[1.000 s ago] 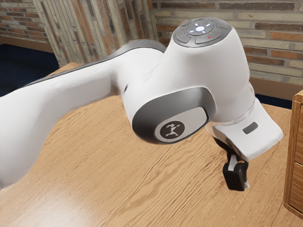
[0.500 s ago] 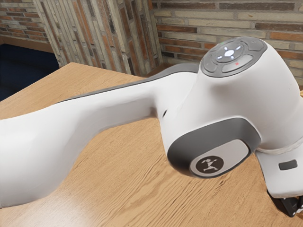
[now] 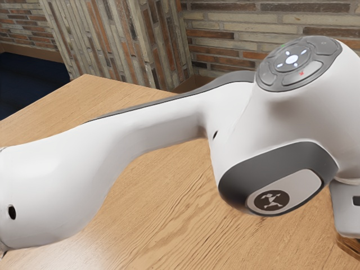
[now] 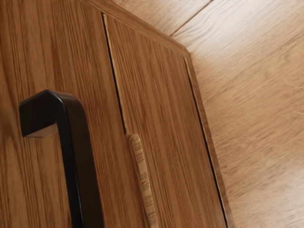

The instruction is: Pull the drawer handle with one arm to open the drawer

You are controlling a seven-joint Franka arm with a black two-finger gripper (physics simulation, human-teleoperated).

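Black handle (image 4: 80,156) sits on the wooden drawer front (image 4: 57,47); jaws' state cannot be told

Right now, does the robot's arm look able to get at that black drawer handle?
Probably yes. The arm stretches far toward the exterior view's right, and its wrist view shows the black handle close ahead on the wooden drawer front, with nothing between them.
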